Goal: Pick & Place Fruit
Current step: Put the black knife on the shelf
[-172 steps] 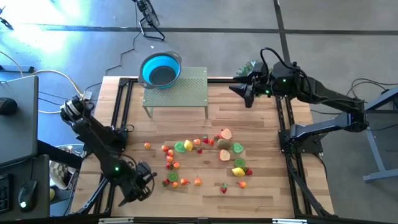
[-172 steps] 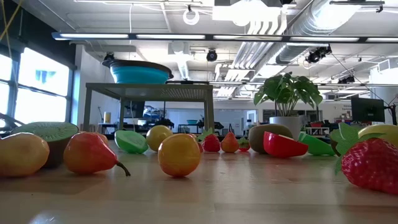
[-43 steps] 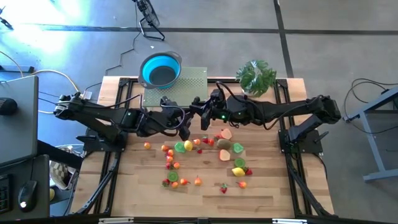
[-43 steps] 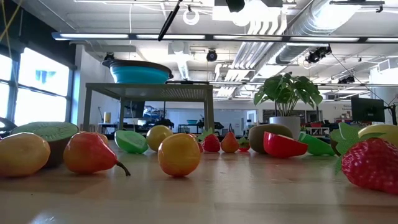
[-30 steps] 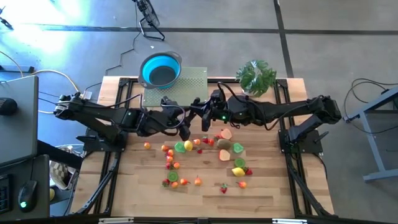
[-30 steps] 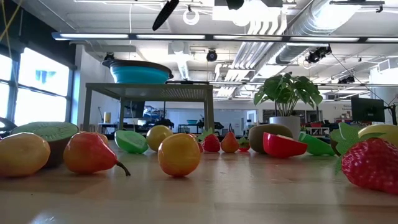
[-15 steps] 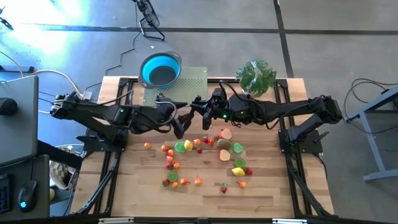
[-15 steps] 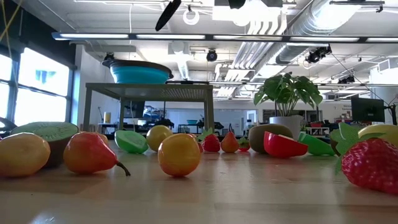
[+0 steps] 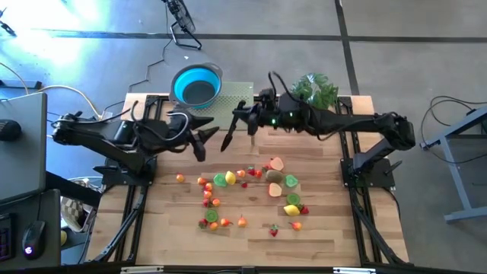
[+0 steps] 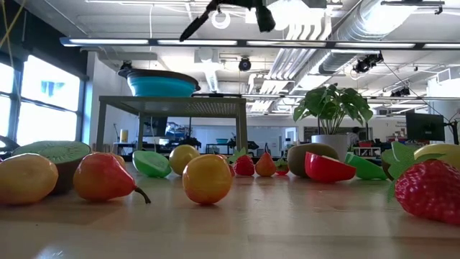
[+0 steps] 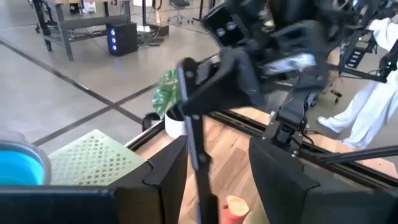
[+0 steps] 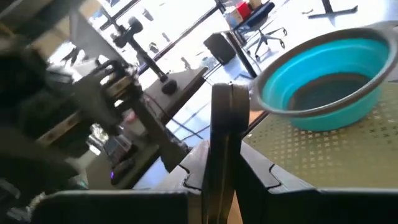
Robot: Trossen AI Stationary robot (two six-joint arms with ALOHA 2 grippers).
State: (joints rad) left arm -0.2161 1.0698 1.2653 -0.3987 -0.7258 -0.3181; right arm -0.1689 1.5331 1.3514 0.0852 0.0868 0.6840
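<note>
Toy fruit (image 9: pixel 258 173) lies scattered on the wooden table (image 9: pixel 327 228); in the low view the pieces (image 10: pixel 207 178) rest on its top. Both grippers hang above the table's middle, just in front of the green stand (image 9: pixel 228 110), and touch no fruit. My left gripper (image 9: pixel 199 146) is open, and its wrist view (image 11: pixel 217 146) shows nothing held between its fingers. My right gripper (image 9: pixel 227 143) is shut on a thin dark object. It stands a short way to the right of the left gripper.
A blue bowl (image 9: pixel 196 85) sits on the perforated green stand at the table's far edge. A potted plant (image 9: pixel 312 91) stands at the far right. Black frame rails (image 9: pixel 144 137) run along the left and right sides.
My left gripper has drawn back toward the table's left edge, away from the right gripper. My right gripper has swung toward the far edge and the green stand and has rolled a little, its fingers staying shut. The fruit has not moved.
</note>
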